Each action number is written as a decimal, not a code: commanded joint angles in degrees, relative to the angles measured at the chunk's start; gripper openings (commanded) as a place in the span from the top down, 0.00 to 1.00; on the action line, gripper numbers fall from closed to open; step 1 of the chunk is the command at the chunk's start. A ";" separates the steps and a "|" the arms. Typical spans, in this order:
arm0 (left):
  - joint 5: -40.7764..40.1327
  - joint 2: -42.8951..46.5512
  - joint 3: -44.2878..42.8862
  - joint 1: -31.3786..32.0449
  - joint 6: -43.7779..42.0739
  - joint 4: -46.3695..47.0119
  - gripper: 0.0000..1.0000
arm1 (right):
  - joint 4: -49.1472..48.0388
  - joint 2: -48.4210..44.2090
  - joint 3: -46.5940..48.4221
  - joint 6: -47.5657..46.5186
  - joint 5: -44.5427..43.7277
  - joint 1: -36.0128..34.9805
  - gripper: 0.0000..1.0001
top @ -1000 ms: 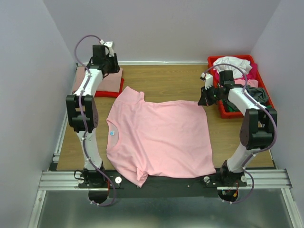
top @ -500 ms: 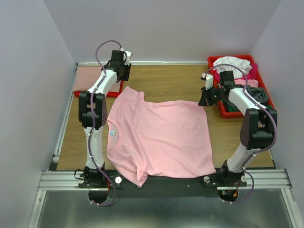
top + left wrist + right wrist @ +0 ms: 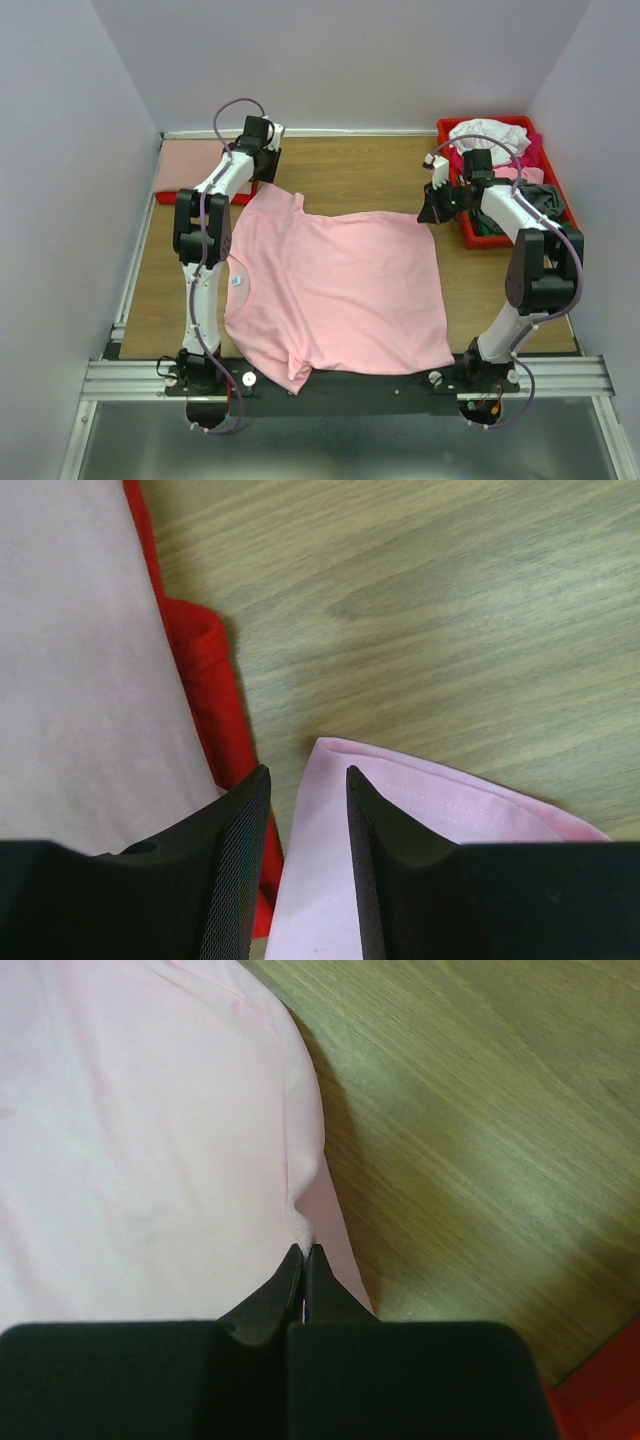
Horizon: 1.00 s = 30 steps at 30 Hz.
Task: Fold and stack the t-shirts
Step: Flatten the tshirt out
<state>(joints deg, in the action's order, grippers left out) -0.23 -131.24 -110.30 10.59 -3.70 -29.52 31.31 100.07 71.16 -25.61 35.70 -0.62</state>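
Nearest us, the light pink t-shirt (image 3: 335, 290) lay flat mid-worktop. Farther back, our right tool (image 3: 304, 1250) pinched its hem corner, and our left tool (image 3: 306, 772) hung part-spread over the sleeve (image 3: 420, 810). Closing there, we risked snagging the neighbouring folded red shirt (image 3: 215, 700) too.

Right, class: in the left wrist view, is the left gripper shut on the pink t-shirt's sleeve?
No: the left gripper is open, its jaws apart over the edge of the pink t-shirt sleeve.
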 commanded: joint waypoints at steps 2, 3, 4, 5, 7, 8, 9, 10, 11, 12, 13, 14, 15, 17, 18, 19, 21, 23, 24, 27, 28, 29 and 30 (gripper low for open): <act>-0.12 -2.70 -1.85 0.22 -1.04 -1.24 0.57 | -0.28 -0.05 -0.75 -0.94 0.68 0.36 1.00; -0.04 -3.14 -2.28 0.22 -1.13 -1.50 0.57 | -0.28 -0.05 -0.75 -0.94 0.77 0.36 1.00; -0.03 -3.32 -2.37 0.22 -1.04 -1.59 0.57 | -0.28 0.03 -0.75 -0.94 0.77 0.45 1.00; -0.03 -3.32 -2.37 0.22 -1.04 -1.60 0.57 | -0.37 0.12 -0.75 -0.94 0.77 0.45 0.99; -0.03 -3.49 -2.29 0.13 -1.04 -1.68 0.57 | -0.37 0.21 -0.67 -0.94 0.77 0.45 1.00; -0.03 -3.41 -2.29 0.13 -1.04 -1.77 0.57 | -0.29 0.21 -0.75 -0.94 0.77 0.36 0.99; 1.62 -3.58 -2.20 0.22 -1.04 -1.86 0.57 | -0.28 0.21 -0.75 -0.94 0.86 0.36 0.99; 1.81 -3.85 -2.20 0.13 -1.04 -1.86 0.57 | -0.28 0.21 -0.75 -0.94 0.77 0.36 1.00; 1.99 -4.02 -2.29 0.22 -1.13 -1.86 0.57 | -0.28 0.21 -0.75 -0.94 0.77 0.45 1.00; 2.16 -4.37 -2.29 0.13 -1.13 -2.12 0.57 | -0.28 0.21 -0.75 -0.94 0.77 0.36 0.99; 2.60 -4.64 -2.20 0.13 -1.13 -2.21 0.57 | -0.28 0.12 -0.75 -0.94 0.86 0.45 1.00; 2.95 -4.90 -2.37 0.13 -1.04 -2.30 0.57 | -0.28 0.12 -0.75 -0.94 0.86 0.36 1.00; 3.39 -5.42 -2.29 -0.04 -1.04 -2.82 0.57 | -0.37 0.04 -0.75 -0.94 0.86 0.45 1.00; 5.05 -5.87 -2.20 -0.04 -0.95 -3.18 0.57 | -0.37 -0.05 -0.75 -0.94 0.95 0.36 0.99; 5.41 -6.13 -2.11 -0.13 -0.87 -3.61 0.57 | -0.37 -0.05 -0.75 -0.94 1.03 0.36 1.00; 5.68 -6.31 -1.68 -0.13 -0.87 -3.62 0.56 | -0.29 -0.05 -0.75 -0.94 1.03 1.66 0.99; 5.77 -6.40 -1.50 -0.22 -0.60 -4.14 0.55 | -0.28 0.04 -0.75 -0.94 1.12 1.68 1.00; 5.59 -6.48 -1.58 -0.39 -0.34 -4.49 0.55 | -0.28 -0.05 -0.75 -0.94 1.12 1.68 1.00; 5.59 -6.66 -1.58 -0.48 -0.16 -4.58 0.56 | -0.28 -0.05 -0.75 -0.94 1.21 1.68 1.00; 5.94 -6.49 -1.32 -0.66 0.01 -5.02 0.63 | -0.28 -0.32 -0.75 -0.94 1.30 1.77 1.00; 6.12 -6.48 -1.23 -0.66 0.10 -5.02 0.65 | -0.28 -0.40 -0.75 -0.85 1.39 1.77 1.00; 6.64 -6.48 -1.23 -0.66 0.19 -5.11 0.69 | -0.20 -0.40 -0.67 -0.85 1.39 1.77 0.99; 6.91 -6.48 -1.32 -0.66 0.36 -5.11 0.72 | -0.20 -0.40 -0.67 -0.85 1.39 1.85 1.00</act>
<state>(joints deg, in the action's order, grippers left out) 4.58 -135.13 -111.74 10.20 -3.55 -30.68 31.31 100.07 71.13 -25.61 35.75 0.86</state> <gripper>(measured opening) 0.325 0.011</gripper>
